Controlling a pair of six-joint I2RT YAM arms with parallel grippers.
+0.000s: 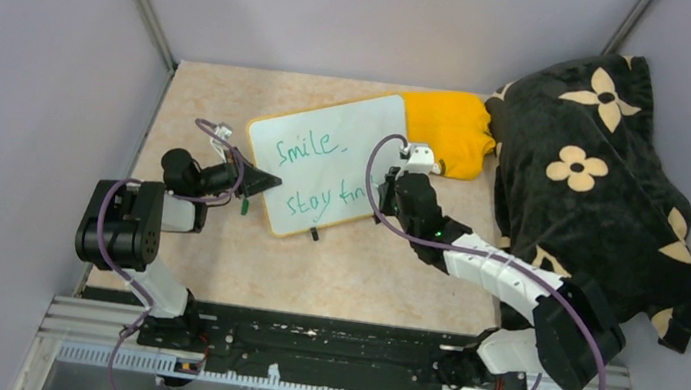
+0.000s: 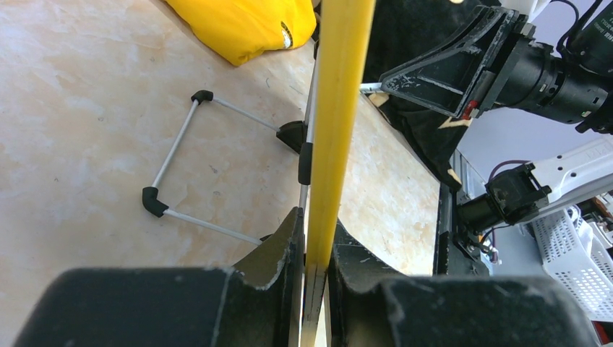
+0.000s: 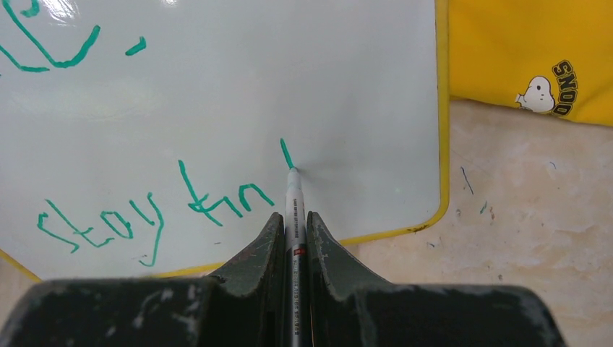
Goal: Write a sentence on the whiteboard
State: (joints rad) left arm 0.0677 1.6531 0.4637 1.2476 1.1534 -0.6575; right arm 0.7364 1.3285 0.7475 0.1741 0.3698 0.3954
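Whiteboard (image 1: 354, 141) rim pinched by left gripper (image 1: 265, 181); right gripper (image 3: 293, 225) pinches marker (image 3: 293, 191); yellow cloth (image 1: 446, 128) behind

the top camera hangs above and behind my bases, looking down and away over the whole table (image 1: 361, 278), far enough off to take in both my arms. my left wrist camera sits just behind my left gripper (image 2: 314, 231), facing right along the whiteboard (image 2: 340, 108) edge-on, very near its rim, with my right gripper (image 2: 387, 81) beyond. my right wrist camera looks down and toward the far side along the marker (image 3: 293, 210), close to the board's face. all three share the whiteboard and the yellow cloth (image 1: 446, 128) at the far right.
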